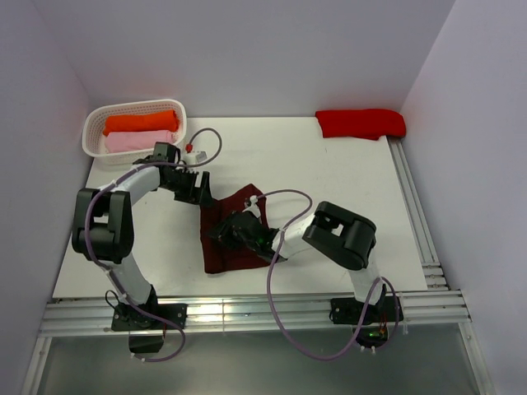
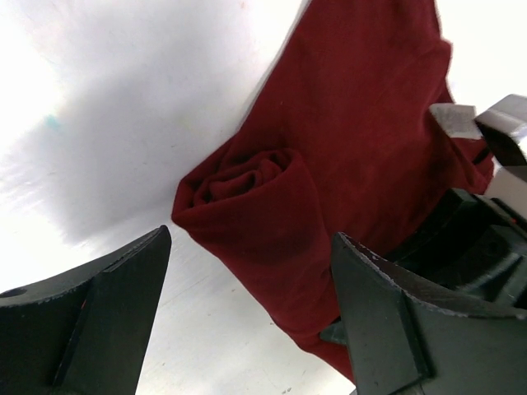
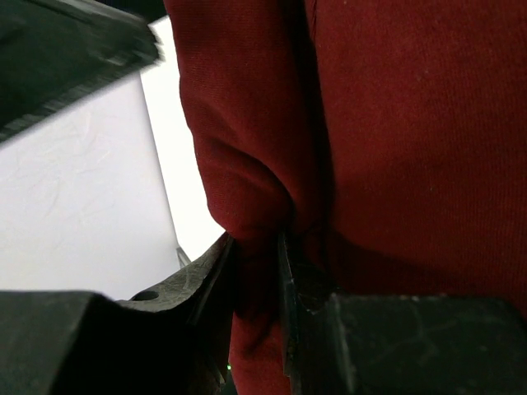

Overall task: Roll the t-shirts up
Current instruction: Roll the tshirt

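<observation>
Right gripper clamped on the maroon shirt, left gripper gaping at the rolled end.

From the top I see the maroon shirt lying mid-surface, between the two arms and partly hidden under the right wrist. On my right wrist camera the jaws are nearly closed, with a thick fold of the cloth squeezed between them. On the left wrist camera the jaws stand wide apart and grip nothing. The shirt's rolled-up end shows as a spiral just ahead of them, lying on the surface, with flat cloth stretching away beyond it. At the far left corner the basket holds an orange roll and a pink roll side by side. A red shirt sits bunched at the far right edge, well apart from both arms.
</observation>
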Controlling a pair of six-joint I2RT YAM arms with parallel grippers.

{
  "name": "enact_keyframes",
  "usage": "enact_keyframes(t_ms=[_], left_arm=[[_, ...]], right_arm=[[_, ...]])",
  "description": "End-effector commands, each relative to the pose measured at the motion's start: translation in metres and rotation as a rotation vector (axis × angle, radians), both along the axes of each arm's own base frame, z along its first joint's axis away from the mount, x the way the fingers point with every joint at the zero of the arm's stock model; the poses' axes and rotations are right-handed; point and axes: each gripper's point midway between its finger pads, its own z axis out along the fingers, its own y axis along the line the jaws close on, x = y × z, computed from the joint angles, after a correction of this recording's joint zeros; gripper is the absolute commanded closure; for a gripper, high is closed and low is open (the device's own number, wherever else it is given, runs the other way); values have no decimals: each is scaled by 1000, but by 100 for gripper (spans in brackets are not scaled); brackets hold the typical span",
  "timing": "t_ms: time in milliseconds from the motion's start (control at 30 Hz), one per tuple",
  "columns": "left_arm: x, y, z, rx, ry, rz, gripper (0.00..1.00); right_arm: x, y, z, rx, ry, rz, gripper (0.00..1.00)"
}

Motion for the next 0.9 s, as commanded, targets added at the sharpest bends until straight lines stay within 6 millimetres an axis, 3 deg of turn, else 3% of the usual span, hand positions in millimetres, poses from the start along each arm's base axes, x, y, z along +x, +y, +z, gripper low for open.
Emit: enact_keyframes(t_ms=[0,233,333,433,467,567,667,867], left_arm=[[-8,-5,-11,5,17,-37,16],[-1,-7,-26,38,35,-17,16],[4,-11,-28,33,44,-13,22],[9,-12,-29,37,41,-6,40],[9,-13,-29,39,42,-8,52],[12,-13,-29,48,44,-8,75],[16,-13,-27,67,34,-5,86],[18,-18,-22,84,17,-9,90]], right_arm=[[16,-17,-28,-97,29,-70,92],[23,-17,-27,-115,17,-75,92],[23,-16,-29,-119,21,-74,93],[22,-19,-31,-140,21,-73,89],[21,-21,-30,-165,18,-78,86],[14,-29,-36,-276,24,-63,72],[12,-37,-29,-372,-2,-74,59],[-3,-36,-7,-496,-54,-57,48]])
